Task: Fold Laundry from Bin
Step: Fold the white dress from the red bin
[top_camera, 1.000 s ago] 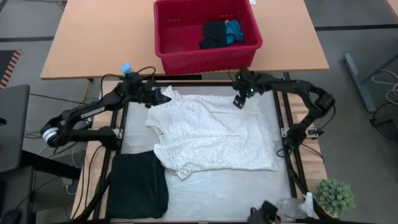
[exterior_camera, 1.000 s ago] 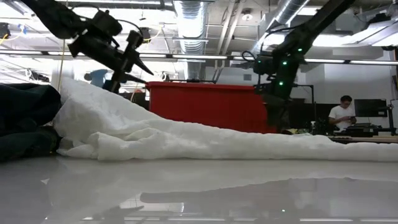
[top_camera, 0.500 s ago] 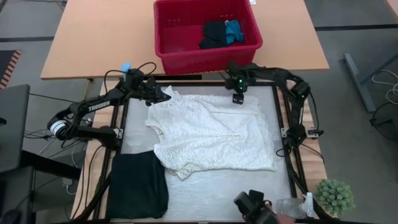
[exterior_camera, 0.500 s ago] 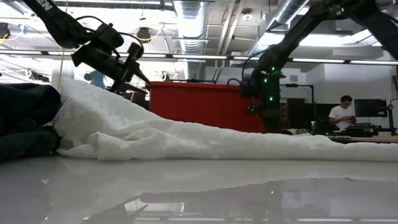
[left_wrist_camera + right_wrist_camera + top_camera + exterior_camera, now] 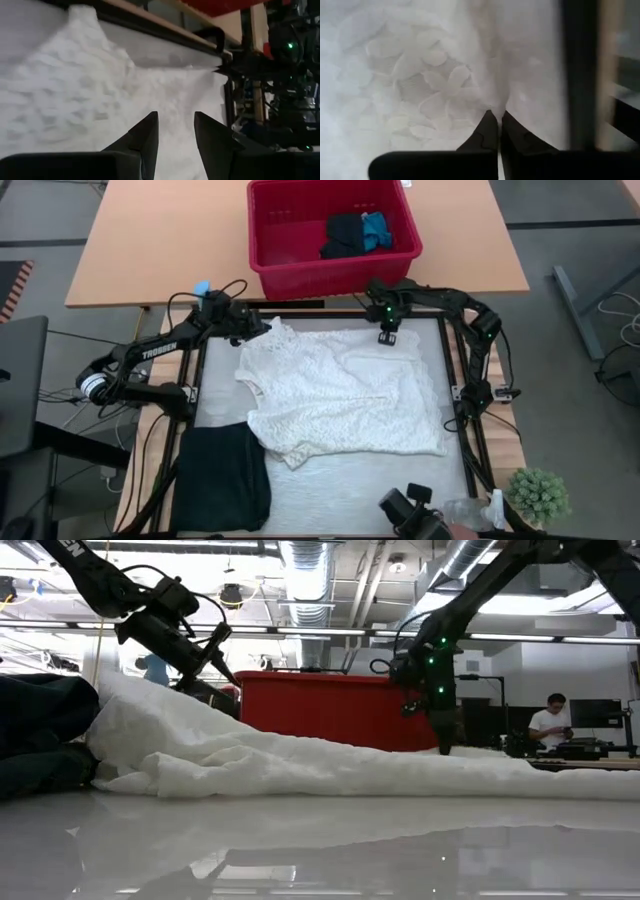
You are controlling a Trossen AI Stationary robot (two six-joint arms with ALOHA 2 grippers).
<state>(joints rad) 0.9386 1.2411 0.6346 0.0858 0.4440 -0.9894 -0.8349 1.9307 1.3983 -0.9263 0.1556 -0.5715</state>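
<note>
A white crinkled garment [image 5: 340, 395] lies spread flat over the middle of the table. A folded black garment [image 5: 225, 480] lies at the near left. The red bin [image 5: 265, 260] stands beyond the far edge and holds a black item [image 5: 343, 235] and a small blue one [image 5: 378, 230]. My left gripper [image 5: 266, 330] hovers open at the white garment's far left corner; in the left wrist view [image 5: 175, 130] only cloth shows between its fingers, and I cannot tell whether it touches. My right gripper [image 5: 385, 338] is shut on the garment's far right part. My right gripper pinches a small raised ridge of the white garment [image 5: 492, 97] between its two fingertips, close to the garment's far edge. The fingers come from above, pointing almost straight down [image 5: 443, 740]. The cloth around the pinch still lies on the table.
The table's dark frame rails [image 5: 455, 380] run along its sides. A wooden table [image 5: 150, 240] carries the bin behind. A small green plant [image 5: 538, 495] and a dark device [image 5: 410, 515] sit at the near right. A person [image 5: 550, 725] is in the room beyond.
My right gripper has come down onto the white garment's far right part, tipping until it points nearly straight down, and its fingers have shut on the cloth. My left gripper has sunk a little toward the garment's far left corner. The garment itself lies as before.
</note>
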